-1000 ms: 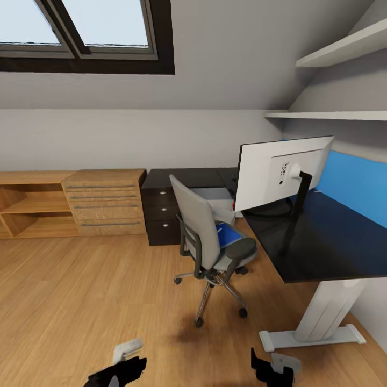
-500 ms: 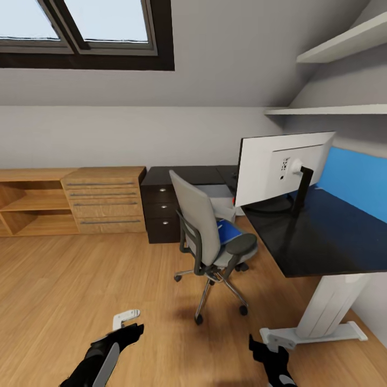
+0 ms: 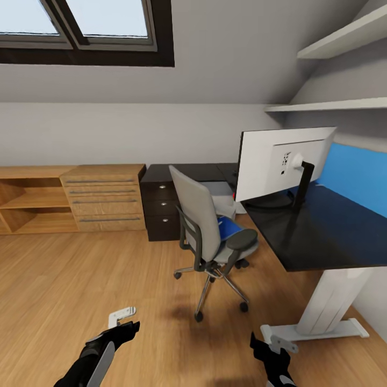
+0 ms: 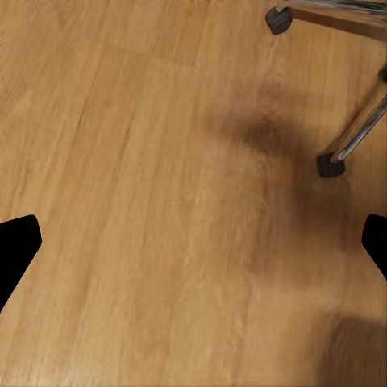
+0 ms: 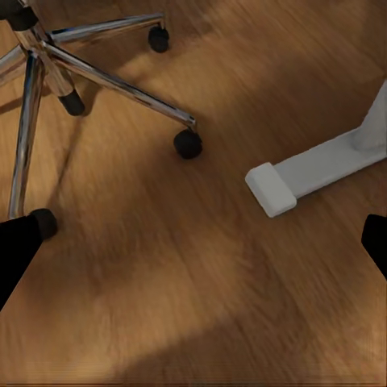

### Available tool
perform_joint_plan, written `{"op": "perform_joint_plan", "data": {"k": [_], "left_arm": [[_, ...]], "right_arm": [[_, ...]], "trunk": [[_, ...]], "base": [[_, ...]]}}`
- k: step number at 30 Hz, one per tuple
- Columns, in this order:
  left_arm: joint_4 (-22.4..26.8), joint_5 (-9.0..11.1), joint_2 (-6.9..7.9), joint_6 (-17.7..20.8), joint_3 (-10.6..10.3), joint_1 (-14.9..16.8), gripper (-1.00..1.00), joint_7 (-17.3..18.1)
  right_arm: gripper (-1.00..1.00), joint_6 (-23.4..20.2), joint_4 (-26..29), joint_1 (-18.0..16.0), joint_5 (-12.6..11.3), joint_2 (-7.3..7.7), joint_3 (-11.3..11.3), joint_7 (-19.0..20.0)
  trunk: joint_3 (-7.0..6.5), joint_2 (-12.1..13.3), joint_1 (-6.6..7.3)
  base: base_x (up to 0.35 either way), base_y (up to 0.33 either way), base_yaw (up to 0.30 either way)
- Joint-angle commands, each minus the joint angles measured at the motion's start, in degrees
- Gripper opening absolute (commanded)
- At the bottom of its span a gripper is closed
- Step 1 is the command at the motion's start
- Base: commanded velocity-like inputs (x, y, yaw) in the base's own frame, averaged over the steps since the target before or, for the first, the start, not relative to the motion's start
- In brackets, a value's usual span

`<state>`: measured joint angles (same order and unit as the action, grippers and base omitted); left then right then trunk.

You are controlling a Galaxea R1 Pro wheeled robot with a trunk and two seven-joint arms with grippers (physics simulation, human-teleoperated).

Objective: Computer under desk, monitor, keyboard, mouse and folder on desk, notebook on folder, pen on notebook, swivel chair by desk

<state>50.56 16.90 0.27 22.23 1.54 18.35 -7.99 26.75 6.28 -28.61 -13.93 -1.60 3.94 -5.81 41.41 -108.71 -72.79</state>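
Observation:
The grey swivel chair (image 3: 207,228) stands on the wood floor, close to the glossy black desk (image 3: 322,236) with its back toward me. A bright blue folder (image 3: 230,228) lies on its seat. The monitor (image 3: 282,164) stands on the desk, showing its white rear. The pale computer (image 3: 221,194) with a red light sits under the desk. Keyboard, mouse, notebook and pen are out of view. Low over the floor, my left gripper (image 3: 122,324) (image 4: 193,242) and right gripper (image 3: 269,344) (image 5: 193,246) are both open and hold nothing.
A light wooden drawer unit (image 3: 105,196) and open shelves line the back wall, beside the desk's black drawers (image 3: 161,209). The desk's white foot (image 5: 322,165) and the chair's chrome legs (image 5: 113,85) lie ahead of my right gripper. A blue wall panel (image 3: 355,174) backs the desk.
The whole head view has shifted slightly, so the camera moved. Both arms have come further up into the picture from its lower edge. Chair, desk and monitor stand as before.

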Motion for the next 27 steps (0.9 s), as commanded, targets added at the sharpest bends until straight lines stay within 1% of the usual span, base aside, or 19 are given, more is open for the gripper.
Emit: {"op": "perform_joint_plan", "data": {"k": [1, 3, 5, 6, 8, 9, 11, 12, 13, 14, 19, 21, 27], "left_arm": [[0.13, 0.60, 0.03, 0.21, -0.06, 0.02, 1.00, -0.37], [0.60, 0.60, 0.05, 0.05, -0.05, 0.04, 1.00, -0.37], [2.63, 0.59, 0.05, -0.38, -0.08, 0.07, 1.00, -0.36], [4.95, 0.57, 0.03, -0.67, -0.10, -0.22, 1.00, -0.38], [7.86, 0.55, 0.02, -0.87, -0.11, -1.20, 1.00, -0.39], [11.06, 0.51, 0.01, -0.96, -0.15, -2.87, 1.00, -0.41], [14.31, 0.48, -0.01, -1.02, -0.18, -4.84, 1.00, -0.42], [17.53, 0.45, -0.04, -1.05, -0.21, -6.76, 1.00, -0.46], [19.10, 0.45, -0.05, -1.05, -0.23, -7.65, 1.00, -0.50], [22.09, 0.43, -0.07, -1.05, -0.26, -9.28, 1.00, -0.54], [28.98, 0.39, -0.09, -0.87, -0.30, -13.08, 1.00, -0.61], [30.60, 0.34, -0.08, -0.81, -0.31, -14.00, 1.00, -0.66], [31.14, 0.24, -0.01, -0.78, -0.31, -14.35, 1.00, -0.73]], "right_arm": [[1.00, 0.32, -0.15, -0.04, 0.15, -0.06, 0.37, 0.03], [1.00, 1.01, -0.62, -0.04, 0.33, -0.11, 0.35, 0.06], [1.00, 1.96, -1.12, -0.04, 0.76, -0.13, 0.32, 0.08], [1.00, 2.62, -1.46, -0.04, 1.30, -0.14, 0.30, 0.09], [1.00, 3.19, -1.76, -0.04, 2.10, -0.18, 0.28, 0.09], [1.00, 3.58, -2.00, -0.02, 3.06, -0.20, 0.28, 0.09], [1.00, 3.80, -2.13, -0.03, 4.01, -0.19, 0.28, 0.06], [1.00, 3.96, -2.20, -0.03, 4.75, -0.18, 0.28, 0.04], [1.00, 4.02, -2.24, -0.03, 5.02, -0.17, 0.30, 0.04], [1.00, 4.11, -2.30, -0.03, 5.41, -0.14, 0.32, 0.03], [1.00, 4.26, -2.36, -0.04, 6.01, -0.15, 0.31, 0.01], [1.00, 4.33, -2.40, -0.02, 6.14, -0.12, 0.30, 0.02], [1.00, 4.36, -2.41, -0.03, 6.21, -0.09, 0.28, 0.01]], "trunk": [[0.24, -0.44, -0.22], [0.60, -1.24, -0.66], [0.96, -2.05, -1.10], [1.14, -2.45, -1.32], [1.50, -3.25, -1.76], [1.68, -3.65, -1.98], [2.04, -4.45, -2.42], [2.22, -4.85, -2.64], [2.39, -5.25, -2.85], [2.57, -5.66, -3.07], [3.47, -7.66, -4.17], [3.83, -8.46, -4.61], [4.91, -10.87, -5.93]], "base": [[0.000, 0.000, 0.000], [0.000, 0.000, 0.000], [0.000, 0.000, 0.000], [0.000, 0.000, 0.000], [0.000, 0.000, 0.000], [0.000, 0.000, 0.000], [0.000, 0.000, 0.000], [0.000, 0.000, 0.000], [0.000, 0.000, 0.000], [0.000, 0.000, 0.000], [0.000, 0.000, 0.000], [0.000, 0.000, 0.000], [0.000, 0.000, 0.000]]}}
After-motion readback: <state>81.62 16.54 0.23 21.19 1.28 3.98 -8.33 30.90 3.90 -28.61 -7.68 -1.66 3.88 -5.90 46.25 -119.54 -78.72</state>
